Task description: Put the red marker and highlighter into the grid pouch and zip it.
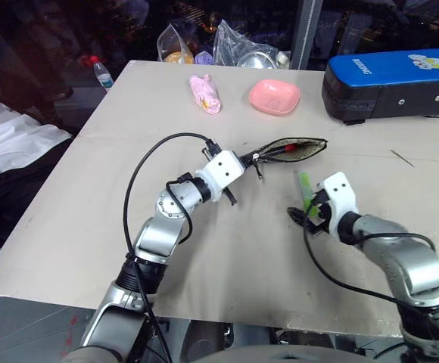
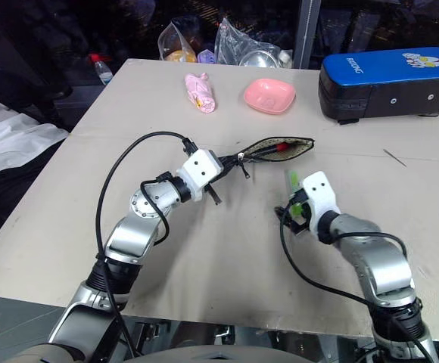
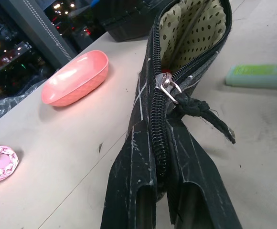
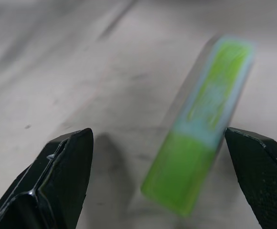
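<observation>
Right fingers [image 4: 162, 179] spread over the highlighter [image 4: 205, 124] on the beige table [image 1: 91, 212]; left fingers [image 3: 169, 191] clenched on the grid pouch [image 3: 176, 71].

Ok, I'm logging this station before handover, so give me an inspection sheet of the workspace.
Surface: beige table, faint marks.
Job's things: grid pouch open, something red inside; highlighter lying on table.
Clutter: pink dish, pink wrapped item, blue case, plastic bags, bottle.
Grippers: left gripper shut on pouch's zipper end; right gripper open astride highlighter.
Cables: black cable looping over each arm.
Surroundings: dark; white cloth at left.
</observation>
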### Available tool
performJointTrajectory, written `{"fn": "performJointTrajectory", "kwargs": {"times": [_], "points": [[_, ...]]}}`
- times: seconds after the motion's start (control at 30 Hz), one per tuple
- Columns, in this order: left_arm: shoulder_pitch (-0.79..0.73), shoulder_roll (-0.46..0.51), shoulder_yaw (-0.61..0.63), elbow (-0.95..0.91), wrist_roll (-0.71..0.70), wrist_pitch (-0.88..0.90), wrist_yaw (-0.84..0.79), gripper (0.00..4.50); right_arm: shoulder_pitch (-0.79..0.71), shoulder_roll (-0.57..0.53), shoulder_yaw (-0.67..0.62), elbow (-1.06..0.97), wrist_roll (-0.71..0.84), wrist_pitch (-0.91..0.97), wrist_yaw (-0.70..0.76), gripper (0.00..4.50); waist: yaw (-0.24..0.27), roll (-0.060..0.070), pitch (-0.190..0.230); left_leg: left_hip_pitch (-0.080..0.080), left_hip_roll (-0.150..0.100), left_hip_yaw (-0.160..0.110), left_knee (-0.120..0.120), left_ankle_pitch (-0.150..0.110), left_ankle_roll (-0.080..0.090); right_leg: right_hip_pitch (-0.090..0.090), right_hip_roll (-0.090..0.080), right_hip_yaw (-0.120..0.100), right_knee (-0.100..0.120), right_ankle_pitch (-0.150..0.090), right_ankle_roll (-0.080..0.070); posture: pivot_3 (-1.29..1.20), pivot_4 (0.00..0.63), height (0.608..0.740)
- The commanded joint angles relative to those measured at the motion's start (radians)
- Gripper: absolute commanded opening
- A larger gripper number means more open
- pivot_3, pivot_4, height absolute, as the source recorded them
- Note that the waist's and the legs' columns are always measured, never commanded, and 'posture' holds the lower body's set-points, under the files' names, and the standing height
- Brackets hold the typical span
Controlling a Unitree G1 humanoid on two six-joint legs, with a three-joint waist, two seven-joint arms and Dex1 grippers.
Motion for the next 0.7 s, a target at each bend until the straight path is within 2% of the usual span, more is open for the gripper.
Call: {"fn": "performJointTrajectory", "kwargs": {"times": [0.03,0.1,0.23,0.27,0.37,0.43,0.57,0.7], "points": [[-0.015,0.003,0.013,-0.019,-0.009,-0.016,0.005,0.0,-0.01,0.002,-0.009,-0.009,-0.043,-0.004,-0.064,3.9,0.0,0.0,0.0,0.0,0.0,0.0,0.0,0.0,0.0,0.0,0.0,0.0,0.0,0.0,0.0,0.0,0.15,0.725],[-0.013,0.005,0.015,-0.021,-0.009,-0.015,0.005,0.0,-0.024,0.004,-0.031,-0.009,-0.036,0.003,-0.072,3.22,0.0,0.0,0.0,0.0,0.0,0.0,0.0,0.0,0.0,0.0,0.0,0.0,0.0,0.0,0.0,0.0,0.15,0.725],[-0.009,0.004,0.012,-0.02,-0.007,-0.017,0.007,0.0,-0.057,-0.03,-0.075,-0.007,-0.032,0.019,-0.072,1.01,-0.001,0.0,0.0,0.0,0.0,0.0,0.0,0.0,0.0,0.0,0.0,0.0,0.0,0.0,0.0,0.0,0.15,0.725],[-0.009,0.003,0.01,-0.019,-0.007,-0.019,0.007,0.0,-0.066,-0.045,-0.091,-0.006,-0.03,0.024,-0.066,0.71,0.0,0.0,0.0,0.0,0.0,0.0,0.0,0.0,0.0,0.0,0.0,0.0,0.0,0.0,0.0,0.0,0.15,0.725],[-0.012,0.0,0.007,-0.015,-0.006,-0.021,0.008,0.0,-0.096,-0.121,-0.144,-0.001,-0.019,0.027,-0.024,0.72,0.0,0.0,0.0,0.0,0.0,0.0,0.0,0.0,0.0,0.0,0.0,0.0,0.0,0.0,0.0,0.0,0.15,0.725],[-0.015,-0.002,0.007,-0.013,-0.006,-0.022,0.008,0.0,-0.099,-0.247,-0.153,0.029,-0.049,-0.054,0.044,0.72,0.001,0.0,0.0,0.0,0.0,0.0,0.0,0.0,0.0,0.0,0.0,0.0,0.0,0.0,0.0,0.0,0.15,0.725],[-0.019,-0.006,0.003,-0.003,-0.005,-0.028,0.008,0.0,-0.07,-0.442,-0.179,0.13,-0.105,-0.34,0.166,0.72,0.001,0.0,0.0,0.0,-0.001,0.0,-0.001,0.0,0.0,0.0,0.0,0.0,-0.001,0.0,0.0,0.0,0.15,0.725],[-0.027,-0.012,-0.004,0.011,-0.006,-0.038,0.002,0.0,-0.045,-0.575,-0.17,0.23,-0.157,-0.841,0.355,0.72,-0.003,0.0,0.0,0.001,0.0,0.0,-0.002,0.0,0.0,0.0,0.001,0.001,-0.001,0.0,0.0,0.0,0.15,0.725]]}}
